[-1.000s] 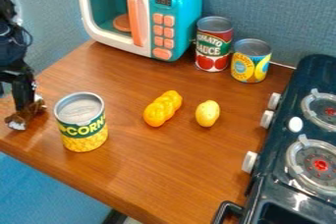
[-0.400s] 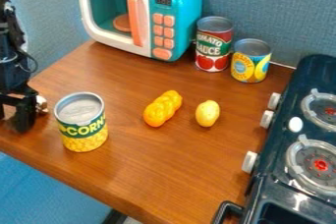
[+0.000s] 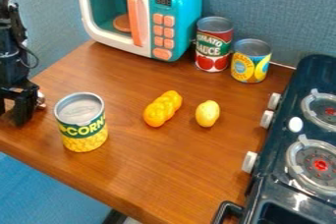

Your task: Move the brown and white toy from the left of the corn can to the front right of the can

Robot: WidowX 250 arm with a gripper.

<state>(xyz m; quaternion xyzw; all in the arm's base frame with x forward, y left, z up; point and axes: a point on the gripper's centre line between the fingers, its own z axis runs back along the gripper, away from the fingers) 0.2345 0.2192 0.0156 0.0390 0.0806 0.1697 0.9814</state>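
The black gripper (image 3: 21, 106) hangs low over the left end of the table, at the view's left edge. Nearest to it, on its right, stands the upright corn can (image 3: 81, 122), with a gap between them. A small shiny, whitish bit (image 3: 41, 100) shows against the gripper's right side; what it is I cannot tell. An orange-yellow braided loaf shape (image 3: 162, 108) lies mid-table, and a yellow lemon-like piece (image 3: 207, 113) lies to its right.
A teal and white toy microwave (image 3: 141, 14) stands at the back. Right of it are a tomato sauce can (image 3: 213, 44) and a yellow-labelled can (image 3: 250, 61). A dark toy stove (image 3: 275, 179) lines the right side of the wooden table (image 3: 164, 169).
From the first frame, the gripper has turned and shifted, its black parts now nearer the corn can. Since the second frame it has moved slightly up in the view. The cans and toy foods have not moved.
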